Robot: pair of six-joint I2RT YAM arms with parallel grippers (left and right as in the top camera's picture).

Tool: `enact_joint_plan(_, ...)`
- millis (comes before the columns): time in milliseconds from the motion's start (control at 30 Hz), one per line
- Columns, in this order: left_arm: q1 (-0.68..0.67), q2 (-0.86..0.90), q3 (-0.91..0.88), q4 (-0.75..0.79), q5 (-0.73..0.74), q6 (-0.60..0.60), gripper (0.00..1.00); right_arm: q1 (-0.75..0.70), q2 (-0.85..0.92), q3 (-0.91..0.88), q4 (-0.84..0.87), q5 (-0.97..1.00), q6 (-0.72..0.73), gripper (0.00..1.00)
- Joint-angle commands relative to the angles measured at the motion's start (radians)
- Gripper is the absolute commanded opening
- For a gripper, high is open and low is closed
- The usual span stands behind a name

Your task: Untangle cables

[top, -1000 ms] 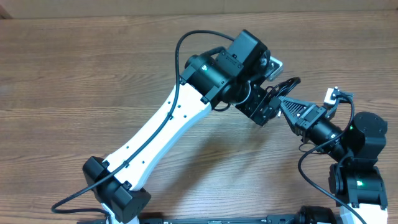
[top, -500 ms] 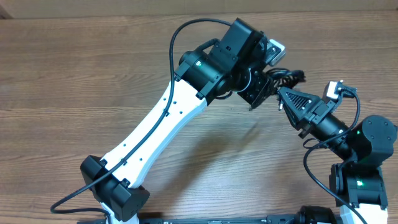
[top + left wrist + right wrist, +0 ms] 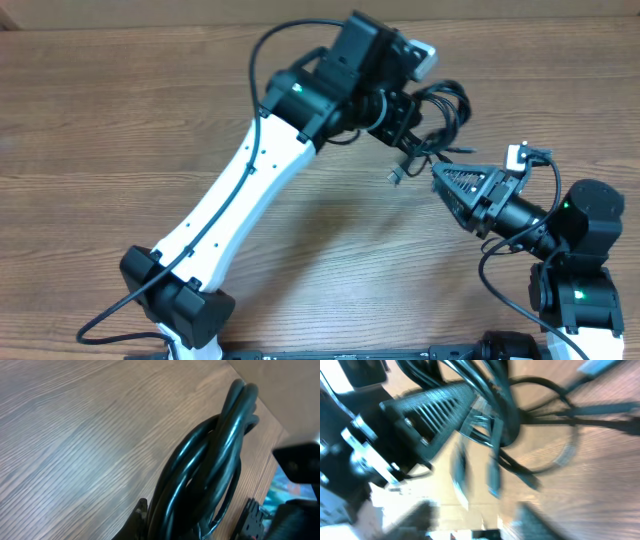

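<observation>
1. Overhead view: the left arm [image 3: 250, 190] crosses the wooden table [image 3: 90, 120] from the lower left toward the top centre.
2. At its end the left gripper [image 3: 403, 118] is clamped on the cables [image 3: 446, 104], a bundle of thin black loops that appears to be held above the wood. The left wrist view shows the strands twisted together as they rise from between the fingers.
3. One plug end [image 3: 394, 177] dangles free below the bundle, between the two grippers.
4. Just right of it, the right gripper [image 3: 440, 178] points into the hanging strands. Its wrist view is blurred, but its jaws are apart and not closed on a cord.
5. Risks, as I judge them:
   - Pulling apart while the loops are wound together would tighten the knot rather than free it.
   - The right gripper could catch several strands instead of one.
   - A hard tug could drag the bundle out of the left grip.
   - The dangling plug could snag in a loop.
</observation>
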Motion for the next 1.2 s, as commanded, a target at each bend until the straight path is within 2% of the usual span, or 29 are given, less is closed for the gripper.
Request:
enact_joint_plan(0,0.046,-0.010,0.005,-0.037,0.064,-0.041,0.04,0.004,0.011,0.011,-0.089,-0.005,-0.266,1.00)
enact_joint_plan(67,0.050,-0.014,0.005,-0.053,0.060,-0.036,0.04,0.004,0.019,0.011,-0.171,0.003,-0.343,1.00)
enact_joint_plan(100,0.049,-0.024,0.005,-0.069,0.027,-0.034,0.04,0.004,0.023,0.011,-0.274,0.060,-0.412,1.00)
enact_joint_plan(200,0.048,-0.054,0.005,-0.095,-0.064,-0.061,0.04,0.004,0.023,0.011,-0.394,0.170,-0.467,1.00)
enact_joint_plan(467,0.007,-0.208,0.005,-0.153,-0.403,-0.106,0.04,0.005,0.023,0.066,-0.450,0.308,-0.504,1.00)
enact_joint_plan(600,-0.055,-0.246,0.005,-0.152,-0.505,-0.105,0.04,0.005,0.023,0.229,-0.590,0.491,-0.600,1.00)
enact_joint_plan(767,-0.092,-0.229,0.005,-0.114,-0.494,-0.101,0.04,0.005,0.023,0.437,-0.774,0.708,-0.724,1.00)
enact_joint_plan(833,-0.106,-0.228,0.005,-0.101,-0.491,-0.100,0.04,0.005,0.023,0.478,-0.789,0.703,-0.737,1.00)
enact_joint_plan(967,-0.200,-0.227,0.005,-0.055,-0.500,-0.019,0.04,0.005,0.023,0.496,-0.788,0.471,-0.731,1.00)
enact_joint_plan(1000,-0.229,-0.227,0.005,-0.042,-0.521,-0.011,0.04,0.005,0.023,0.496,-0.787,0.425,-0.731,0.88)
enact_joint_plan(1033,-0.251,-0.225,0.005,-0.034,-0.542,-0.011,0.04,0.005,0.023,0.496,-0.783,0.360,-0.731,0.81)
enact_joint_plan(1167,-0.346,-0.220,0.005,-0.013,-0.667,-0.012,0.04,0.005,0.023,0.496,-0.776,0.218,-0.738,0.74)
